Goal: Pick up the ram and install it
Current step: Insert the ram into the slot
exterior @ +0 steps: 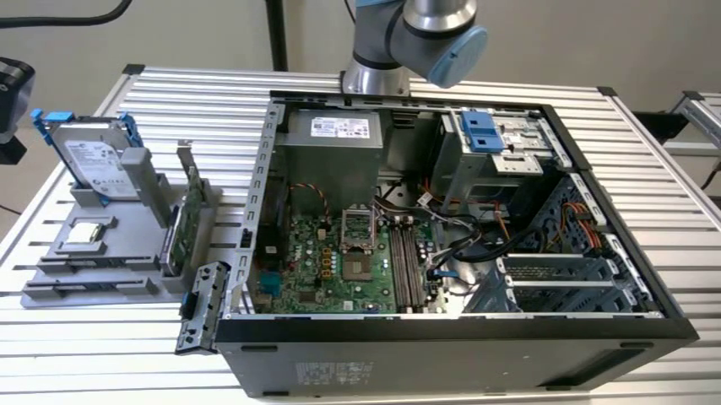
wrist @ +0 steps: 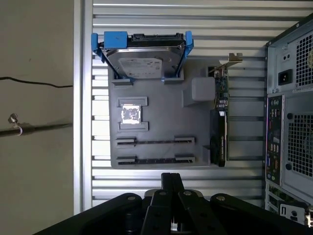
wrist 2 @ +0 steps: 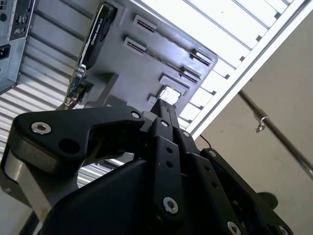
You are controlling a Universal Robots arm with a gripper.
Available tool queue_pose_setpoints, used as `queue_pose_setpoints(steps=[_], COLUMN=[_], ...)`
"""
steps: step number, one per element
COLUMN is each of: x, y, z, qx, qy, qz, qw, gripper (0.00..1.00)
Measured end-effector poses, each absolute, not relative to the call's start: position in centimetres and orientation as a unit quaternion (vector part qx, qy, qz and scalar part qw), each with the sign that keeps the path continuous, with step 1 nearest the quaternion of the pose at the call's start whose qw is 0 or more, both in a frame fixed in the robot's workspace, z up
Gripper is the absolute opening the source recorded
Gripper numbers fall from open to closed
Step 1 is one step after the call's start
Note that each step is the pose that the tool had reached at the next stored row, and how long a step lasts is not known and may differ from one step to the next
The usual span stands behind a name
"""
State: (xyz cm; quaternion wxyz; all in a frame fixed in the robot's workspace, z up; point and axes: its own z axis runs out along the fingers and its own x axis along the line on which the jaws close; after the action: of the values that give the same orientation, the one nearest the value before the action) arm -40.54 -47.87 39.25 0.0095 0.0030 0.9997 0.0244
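Note:
My gripper hangs high above the grey parts holder, which lies on the slatted table at the exterior view's left. Its black fingers are pressed together, shut, with nothing between them. The ram is in view: thin dark sticks standing edge-up in the holder's two long slots. The open computer case lies on its side, and its motherboard's long memory slots run beside the processor socket.
On the holder a silver hard drive with blue rails stands at one end, a small square chip sits mid-holder, and a green card with a metal bracket stands on the side nearest the case. The arm's base rises behind the case.

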Motion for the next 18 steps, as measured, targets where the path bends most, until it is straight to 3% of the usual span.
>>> queue_pose_setpoints(steps=[18], x=[-40.54], y=[-47.87], z=[39.25], qx=[-0.027], qy=[0.999], qz=[0.025], qw=[0.009], gripper=[0.0])
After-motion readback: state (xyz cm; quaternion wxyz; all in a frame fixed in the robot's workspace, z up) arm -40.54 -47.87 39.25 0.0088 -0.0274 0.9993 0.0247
